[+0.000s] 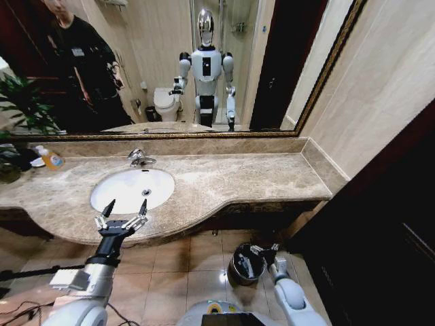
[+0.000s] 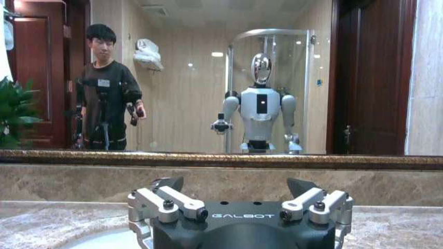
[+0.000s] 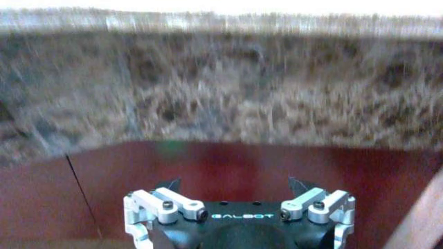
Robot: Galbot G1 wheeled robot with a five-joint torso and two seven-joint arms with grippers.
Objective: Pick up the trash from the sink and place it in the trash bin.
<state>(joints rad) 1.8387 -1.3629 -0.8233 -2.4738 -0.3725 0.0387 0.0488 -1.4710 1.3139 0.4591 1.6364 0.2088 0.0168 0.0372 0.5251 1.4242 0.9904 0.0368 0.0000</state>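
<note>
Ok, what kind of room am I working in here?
A bathroom, probably in a hotel. A white oval sink with a chrome faucet sits in a beige marble countertop beneath a wall mirror, whose reflection shows a toilet and a glass shower enclosure.

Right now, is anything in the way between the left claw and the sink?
Nothing visible. The left claw hangs open at the sink's front rim, over the countertop edge. The faucet stands behind the basin, out of the path.
</note>
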